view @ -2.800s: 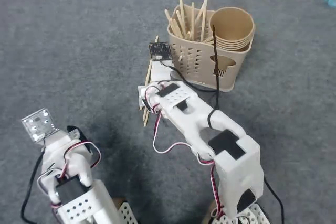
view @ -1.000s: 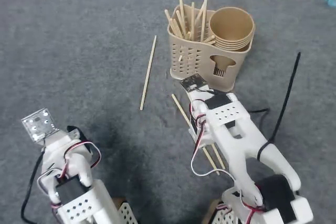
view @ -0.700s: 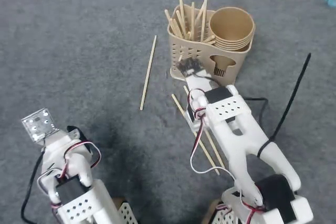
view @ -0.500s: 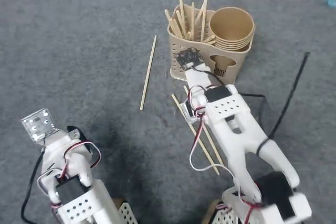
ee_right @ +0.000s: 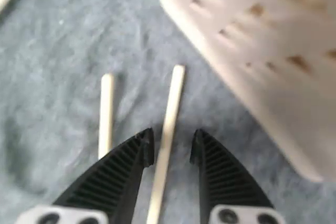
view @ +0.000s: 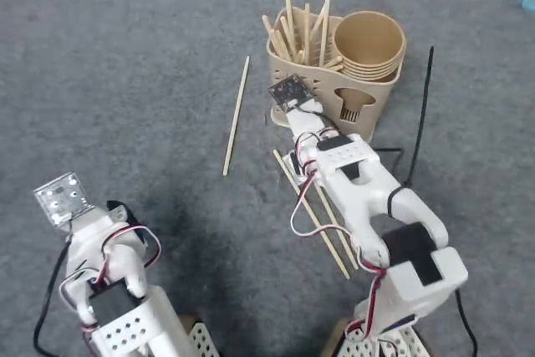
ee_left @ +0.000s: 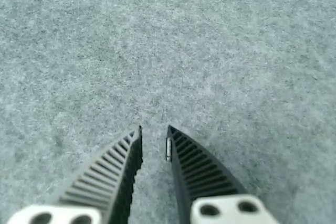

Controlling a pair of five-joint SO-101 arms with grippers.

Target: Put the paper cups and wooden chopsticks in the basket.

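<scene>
Right claw stood narrowly parted astride a loose chopstick, gripping nothing, just beside the basket; left claw narrowly parted, empty, over the counter | done: paper cups and most chopsticks sat in the basket | left: you had three on the counter, a pair under your right arm and a lone chopstick apart | change: your right arm had pushed toward the basket within the last second.

R arm out fwd, R gripper fingers apart, L arm folded, L gripper fingers slightly apart
</scene>
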